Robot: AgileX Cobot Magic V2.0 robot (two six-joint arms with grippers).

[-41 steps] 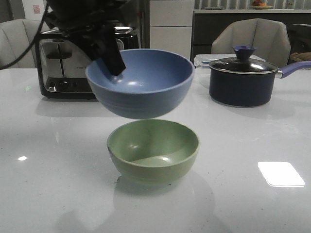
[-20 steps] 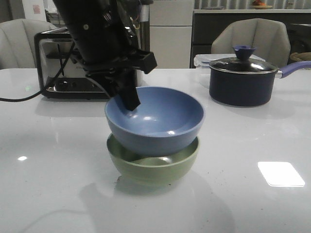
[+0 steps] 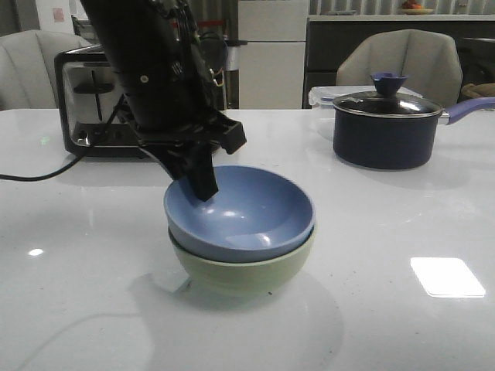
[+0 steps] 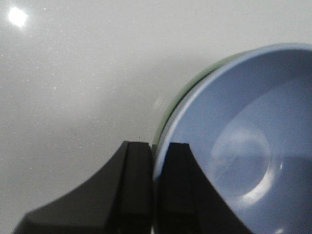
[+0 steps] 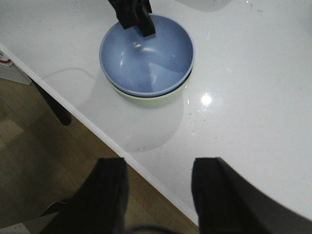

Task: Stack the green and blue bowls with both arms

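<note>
Nesting inside the green bowl (image 3: 246,272), the blue bowl (image 3: 240,212) sits low near the middle of the counter (image 3: 402,325), only a band of green showing under its rim. It looks settled rather than hanging, so I judge the stacking as good as done, with release the only step left.

The left hand (image 3: 203,184) comes down from the far left and is clamped on the blue bowl's far-left rim. The left wrist view shows why: one finger (image 4: 138,175) is outside the wall, the other inside, pinching the thin edge between them. Gripping at the rim keeps the fingers clear of the green bowl below, whose edge peeks out just beside the outer finger. The blue bowl leans slightly, its left rim a touch higher where it is held, which fits a bowl pinched on one side.

The right hand (image 5: 158,195) is well apart from the stack, out past the near edge of the counter, looking down at both bowls. Its fingers are spread wide with nothing between them.

Behind, a toaster (image 3: 97,108) stands far left and a navy lidded saucepan (image 3: 387,124) far right, neither near the bowls.
</note>
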